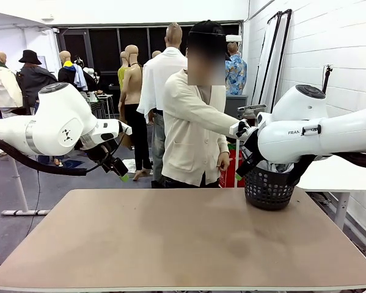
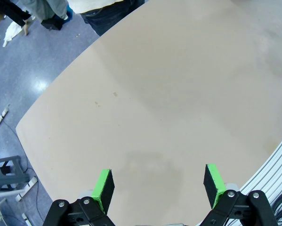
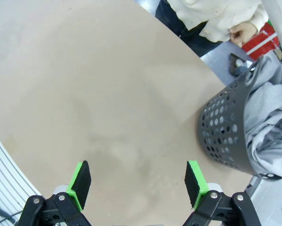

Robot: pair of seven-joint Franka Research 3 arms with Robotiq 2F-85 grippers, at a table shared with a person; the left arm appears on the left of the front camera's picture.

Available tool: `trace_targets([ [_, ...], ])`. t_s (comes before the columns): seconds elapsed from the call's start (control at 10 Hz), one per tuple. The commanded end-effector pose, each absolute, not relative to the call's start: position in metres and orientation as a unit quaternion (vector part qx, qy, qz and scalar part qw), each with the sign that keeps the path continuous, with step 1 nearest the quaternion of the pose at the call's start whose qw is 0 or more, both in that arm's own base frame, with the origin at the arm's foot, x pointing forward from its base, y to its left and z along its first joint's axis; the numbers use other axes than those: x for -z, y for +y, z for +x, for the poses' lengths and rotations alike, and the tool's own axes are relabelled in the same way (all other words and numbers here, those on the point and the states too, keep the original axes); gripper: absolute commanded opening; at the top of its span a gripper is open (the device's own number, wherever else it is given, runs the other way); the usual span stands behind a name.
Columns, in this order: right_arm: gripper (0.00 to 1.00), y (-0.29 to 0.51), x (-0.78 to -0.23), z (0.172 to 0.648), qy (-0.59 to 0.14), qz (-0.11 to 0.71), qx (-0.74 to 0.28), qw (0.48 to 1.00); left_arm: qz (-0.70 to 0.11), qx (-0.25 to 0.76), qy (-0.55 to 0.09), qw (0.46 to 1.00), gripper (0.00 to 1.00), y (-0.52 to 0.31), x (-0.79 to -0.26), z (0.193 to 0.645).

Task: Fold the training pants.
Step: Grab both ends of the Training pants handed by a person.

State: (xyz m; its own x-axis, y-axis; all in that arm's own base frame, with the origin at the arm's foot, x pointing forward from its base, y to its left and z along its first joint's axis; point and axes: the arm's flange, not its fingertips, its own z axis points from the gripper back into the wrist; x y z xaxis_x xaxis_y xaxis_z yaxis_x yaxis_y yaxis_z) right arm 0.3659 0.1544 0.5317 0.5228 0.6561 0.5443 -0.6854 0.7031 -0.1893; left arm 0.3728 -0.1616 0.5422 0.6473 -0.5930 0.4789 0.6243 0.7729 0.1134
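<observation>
The training pants [image 3: 269, 123] are a bunched heap of light grey cloth stuffed in a dark perforated basket [image 3: 224, 134] at the table's far right corner. In the front view the basket [image 1: 267, 192] stands partly behind my right arm. My right gripper [image 3: 137, 178] hangs open over bare tabletop beside the basket, and in the front view the right gripper [image 1: 242, 172] points down just left of it. My left gripper [image 2: 158, 176] is open and empty above the table; the front view shows the left gripper [image 1: 120, 171] held high past the far left edge.
A person in a cream cardigan [image 1: 192, 131] stands at the far side, one arm stretched toward the basket, the other hand [image 3: 242, 33] low by the edge. The tan table [image 1: 170, 244] is bare apart from the basket. A red box [image 3: 259, 41] sits on the floor behind.
</observation>
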Motion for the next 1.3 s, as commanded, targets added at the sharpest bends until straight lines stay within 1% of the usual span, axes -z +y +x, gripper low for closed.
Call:
trace_targets([
  [0.0, 1.0, 0.1538, -0.5318, 0.3661, -0.301, 0.026, -0.384, 0.872, -0.031, 0.335, -0.252, 0.907, 1.0, -0.1612, -0.5415, 0.3735],
  [1.2, 1.0, 0.1538, -0.5318, 0.3661, -0.301, 0.026, -0.384, 0.872, -0.031, 0.335, -0.252, 0.907, 1.0, -0.1612, -0.5415, 0.3735],
])
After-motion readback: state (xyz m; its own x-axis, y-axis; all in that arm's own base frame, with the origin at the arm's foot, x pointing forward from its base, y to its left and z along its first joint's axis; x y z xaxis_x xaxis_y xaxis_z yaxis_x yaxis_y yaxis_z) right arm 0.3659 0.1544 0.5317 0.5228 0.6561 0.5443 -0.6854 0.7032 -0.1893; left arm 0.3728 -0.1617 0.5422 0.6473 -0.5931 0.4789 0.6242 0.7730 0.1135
